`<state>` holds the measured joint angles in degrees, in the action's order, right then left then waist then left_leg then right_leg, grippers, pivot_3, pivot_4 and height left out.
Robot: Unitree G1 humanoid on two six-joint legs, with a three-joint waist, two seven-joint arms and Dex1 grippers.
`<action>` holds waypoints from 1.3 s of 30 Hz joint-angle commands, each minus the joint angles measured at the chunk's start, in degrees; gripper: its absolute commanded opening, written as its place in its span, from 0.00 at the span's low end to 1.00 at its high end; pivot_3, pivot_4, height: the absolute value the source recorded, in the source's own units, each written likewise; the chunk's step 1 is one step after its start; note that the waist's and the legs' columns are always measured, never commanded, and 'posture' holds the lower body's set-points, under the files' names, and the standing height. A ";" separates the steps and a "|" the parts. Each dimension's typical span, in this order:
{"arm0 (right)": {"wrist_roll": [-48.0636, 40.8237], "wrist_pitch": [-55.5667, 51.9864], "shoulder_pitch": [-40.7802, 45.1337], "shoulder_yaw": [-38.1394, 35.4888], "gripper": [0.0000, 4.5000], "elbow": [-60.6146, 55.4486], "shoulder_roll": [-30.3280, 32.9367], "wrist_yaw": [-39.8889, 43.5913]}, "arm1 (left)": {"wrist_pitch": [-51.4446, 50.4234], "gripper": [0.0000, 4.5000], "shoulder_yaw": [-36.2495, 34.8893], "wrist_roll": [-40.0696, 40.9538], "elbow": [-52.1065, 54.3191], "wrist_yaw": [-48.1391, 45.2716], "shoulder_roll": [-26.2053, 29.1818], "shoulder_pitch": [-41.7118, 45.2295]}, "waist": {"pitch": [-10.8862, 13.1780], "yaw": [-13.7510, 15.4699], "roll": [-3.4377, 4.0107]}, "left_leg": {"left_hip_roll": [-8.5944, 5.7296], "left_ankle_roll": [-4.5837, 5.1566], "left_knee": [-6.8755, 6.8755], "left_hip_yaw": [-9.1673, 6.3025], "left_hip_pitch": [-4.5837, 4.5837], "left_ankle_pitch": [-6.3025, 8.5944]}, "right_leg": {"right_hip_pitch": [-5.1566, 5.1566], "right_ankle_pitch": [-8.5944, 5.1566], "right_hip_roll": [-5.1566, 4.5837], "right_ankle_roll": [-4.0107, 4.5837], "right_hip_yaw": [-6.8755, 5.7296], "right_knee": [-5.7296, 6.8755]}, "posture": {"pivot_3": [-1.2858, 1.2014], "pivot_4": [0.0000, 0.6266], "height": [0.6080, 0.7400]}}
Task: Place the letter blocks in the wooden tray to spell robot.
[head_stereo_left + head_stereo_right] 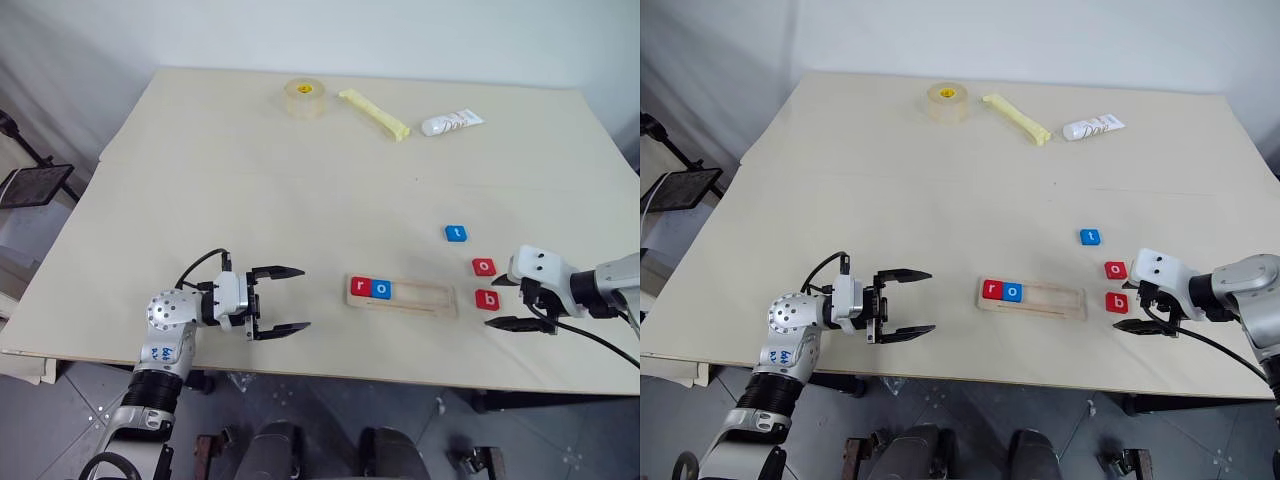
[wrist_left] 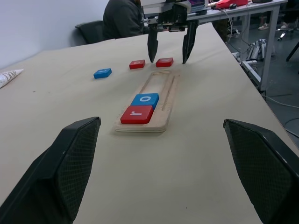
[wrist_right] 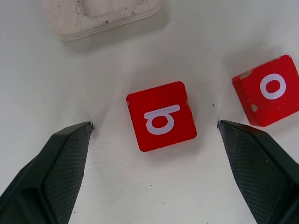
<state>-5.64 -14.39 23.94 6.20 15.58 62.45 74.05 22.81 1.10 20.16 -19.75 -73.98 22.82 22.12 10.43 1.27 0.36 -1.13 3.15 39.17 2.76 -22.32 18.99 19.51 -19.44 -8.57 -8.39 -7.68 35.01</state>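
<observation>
The wooden tray (image 1: pixel 402 297) lies near the table's front edge, with a red r block (image 1: pixel 361 287) and a blue o block (image 1: pixel 381 289) at its left end. To its right lie a red b block (image 1: pixel 487 299), a red o block (image 1: pixel 483 266) and, farther back, a blue t block (image 1: pixel 456 233). My right gripper (image 1: pixel 510 301) is open, its fingers straddling the red b block (image 3: pixel 161 115) just above the table. My left gripper (image 1: pixel 287 299) is open and empty, pointing right toward the tray from its left.
At the table's far side sit a roll of tape (image 1: pixel 304 98), a yellow stick (image 1: pixel 374 113) and a white tube (image 1: pixel 451 122). In the left wrist view, a seated person (image 2: pixel 124 17) and another table show beyond the right gripper.
</observation>
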 commanded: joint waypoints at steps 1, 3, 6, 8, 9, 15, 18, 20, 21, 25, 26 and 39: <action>0.69 -1.99 -0.36 -0.53 1.00 -1.72 -0.17 -0.83 | 0.24 1.00 0.18 0.67 0.82 0.07 -0.07 0.72 | 0.00 0.00 0.00 | 0.00 0.00 0.00 0.00 0.00 0.00 | 0.00 0.00 0.00 0.00 0.00 0.00 | 0.52 0.24 1.00; 0.00 -4.61 0.32 -0.98 0.91 -2.67 -0.97 -1.73 | 0.53 1.00 0.41 0.49 -0.34 -0.10 -0.57 1.88 | 0.00 -0.01 0.00 | 0.00 0.00 0.00 0.00 0.00 0.00 | 0.00 0.00 0.00 0.00 0.00 0.00 | 0.52 0.24 1.00; -0.31 -5.77 0.52 -1.34 0.72 -3.65 -1.46 -2.17 | 0.91 1.00 0.60 0.34 -1.45 -0.34 -1.02 2.87 | 0.00 -0.01 -0.01 | 0.01 0.00 0.02 0.00 0.00 0.00 | 0.00 0.00 0.01 0.00 0.00 0.00 | 0.52 0.24 1.00; -0.04 -5.94 0.51 -1.36 0.56 -3.66 -1.54 -2.40 | 1.12 1.00 0.64 0.30 -1.95 -0.50 -1.22 3.27 | 0.00 -0.17 0.00 | 0.00 0.00 0.02 0.03 0.01 0.00 | 0.00 0.00 0.00 0.00 0.02 0.01 | 0.52 0.24 1.00; 0.02 -6.03 0.58 -1.36 0.48 -3.58 -1.61 -2.47 | 1.18 1.00 0.63 0.25 -2.16 -0.53 -1.30 3.44 | 0.00 -0.19 0.00 | 0.01 -0.01 0.02 0.03 0.00 0.00 | 0.01 0.00 0.01 0.00 0.01 0.01 | 0.52 0.24 1.00; -0.50 -8.67 0.15 -3.42 0.32 -6.76 -0.48 -4.51 | 1.89 1.00 0.56 0.25 -3.54 -1.06 -1.60 4.49 | 0.00 -0.08 0.00 | 0.01 -0.01 0.02 0.04 -0.01 -0.01 | 0.03 0.00 0.01 0.00 0.01 0.01 | 0.52 0.24 1.00; -2.16 -13.04 -0.18 -5.28 0.32 -12.34 0.91 -4.65 | 2.16 1.00 0.42 0.36 -4.12 -1.44 -1.43 4.86 | 0.00 0.07 0.01 | 0.01 -0.01 0.02 0.04 -0.03 -0.01 | 0.06 0.00 0.00 0.00 0.02 0.02 | 0.52 0.24 1.00; -3.37 -16.07 -0.26 -6.24 0.32 -16.66 1.59 -4.34 | 2.31 1.00 0.33 0.40 -4.55 -1.69 -1.36 5.11 | 0.00 0.09 0.01 | 0.00 -0.01 0.02 0.03 -0.05 0.00 | 0.08 0.00 -0.01 0.00 0.02 0.02 | 0.52 0.24 1.00; -4.13 -18.40 0.16 -6.26 0.32 -18.98 1.61 -4.45 | 2.41 1.00 0.31 0.42 -4.72 -1.79 -1.34 5.18 | 0.00 0.08 0.01 | 0.00 -0.01 0.02 0.02 -0.05 0.00 | 0.08 0.00 0.00 0.00 0.02 0.02 | 0.52 0.24 1.00; -5.56 -27.08 3.68 -3.29 0.32 -26.36 0.70 -5.18 | 2.90 1.00 0.43 0.35 -5.67 -2.27 -1.43 5.65 | 0.00 0.00 0.01 | 0.01 -0.02 0.01 0.00 -0.05 0.00 | 0.08 0.00 0.00 0.00 0.02 0.02 | 0.52 0.24 1.00; -5.92 -28.77 4.56 -2.11 0.32 -27.51 0.30 -5.07 | 2.98 1.00 0.49 0.33 -5.78 -2.39 -1.52 5.74 | 0.00 0.00 0.01 | 0.01 -0.02 0.01 0.00 -0.05 0.00 | 0.09 0.00 0.00 0.00 0.03 0.02 | 0.52 0.24 1.00; -2.90 -32.71 17.13 14.57 0.32 -28.01 -6.74 -4.35 | 4.43 1.00 0.46 0.38 -6.78 -4.01 -1.56 6.15 | 0.00 -0.05 0.01 | -0.08 -0.02 0.01 -0.17 -0.11 0.00 | 0.12 0.00 -0.01 0.00 0.00 0.07 | 0.52 0.24 1.00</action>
<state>-10.05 -48.92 39.95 19.74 -12.90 55.68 69.23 26.29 1.59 20.04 -27.26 -77.61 21.22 27.89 10.43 1.22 0.37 -1.21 3.13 39.18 2.59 -22.43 18.99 19.63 -19.44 -8.58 -8.38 -7.68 35.08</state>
